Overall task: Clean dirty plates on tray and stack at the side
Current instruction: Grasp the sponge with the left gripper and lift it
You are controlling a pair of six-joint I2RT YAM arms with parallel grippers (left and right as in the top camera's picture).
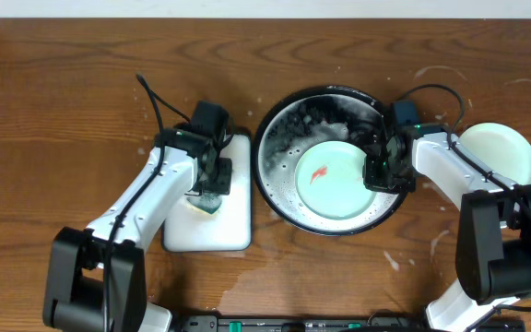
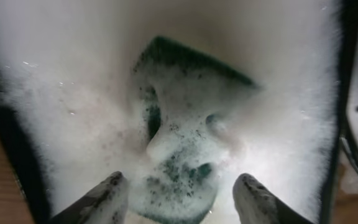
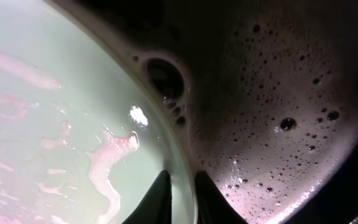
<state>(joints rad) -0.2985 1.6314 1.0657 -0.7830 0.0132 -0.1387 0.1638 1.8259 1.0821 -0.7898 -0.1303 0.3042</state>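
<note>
A pale mint plate (image 1: 332,181) with a red smear lies in the soapy water of the large black tray (image 1: 277,128). My right gripper (image 1: 383,172) is shut on this plate's right rim; in the right wrist view its fingers (image 3: 182,186) pinch the rim, with the red-smeared plate (image 3: 55,118) to the left and bubbly dark water to the right. A second pale plate (image 1: 501,152) sits on the table at the far right. The yellow plate is out of view. My left gripper (image 2: 182,199) is open over a foamy green sponge (image 2: 185,155).
The sponge lies in a white rectangular sponge tray (image 1: 212,231) left of the black tray, full of foam (image 2: 73,93). Water drops and streaks mark the wooden table (image 1: 63,111) around both.
</note>
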